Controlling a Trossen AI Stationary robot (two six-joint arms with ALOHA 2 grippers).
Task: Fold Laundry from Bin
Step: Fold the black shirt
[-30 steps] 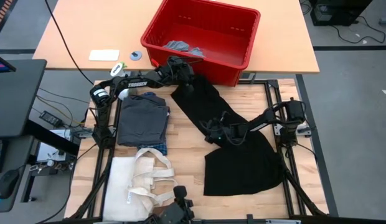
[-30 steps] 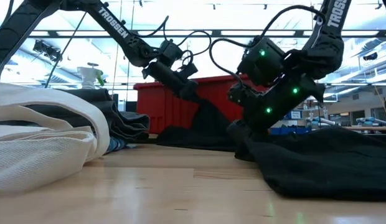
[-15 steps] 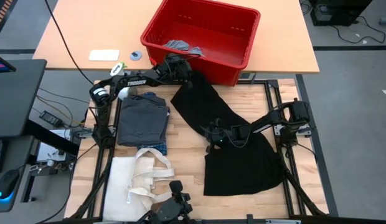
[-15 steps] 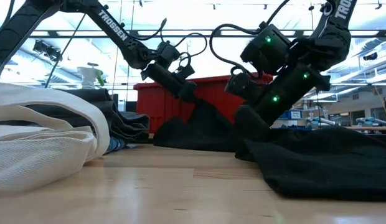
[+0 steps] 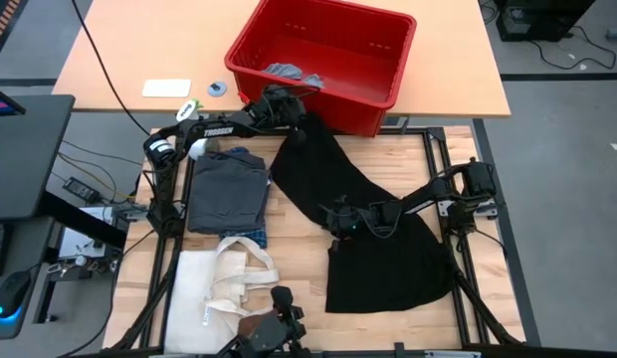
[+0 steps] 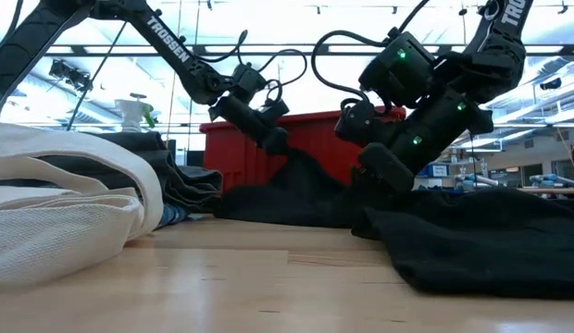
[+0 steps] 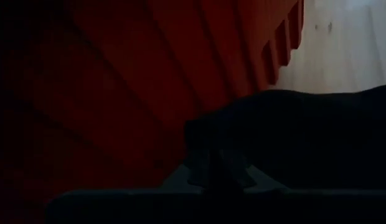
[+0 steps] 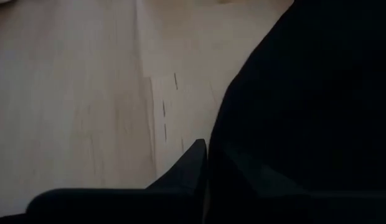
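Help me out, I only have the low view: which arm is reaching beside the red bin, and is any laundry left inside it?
Observer: The left one. The left gripper has its fingers shut on the black garment, at the corner next to the bin.
Operator: And inside the bin?
Observer: Small light grey pieces lie in the corner nearest the left arm.
Operator: Where is the other arm working?
Observer: The right gripper is down on the garment's middle, at its edge.

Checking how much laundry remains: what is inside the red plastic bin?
Inside the red plastic bin, small light grey pieces lie by one wall; whatever they cover is hidden.
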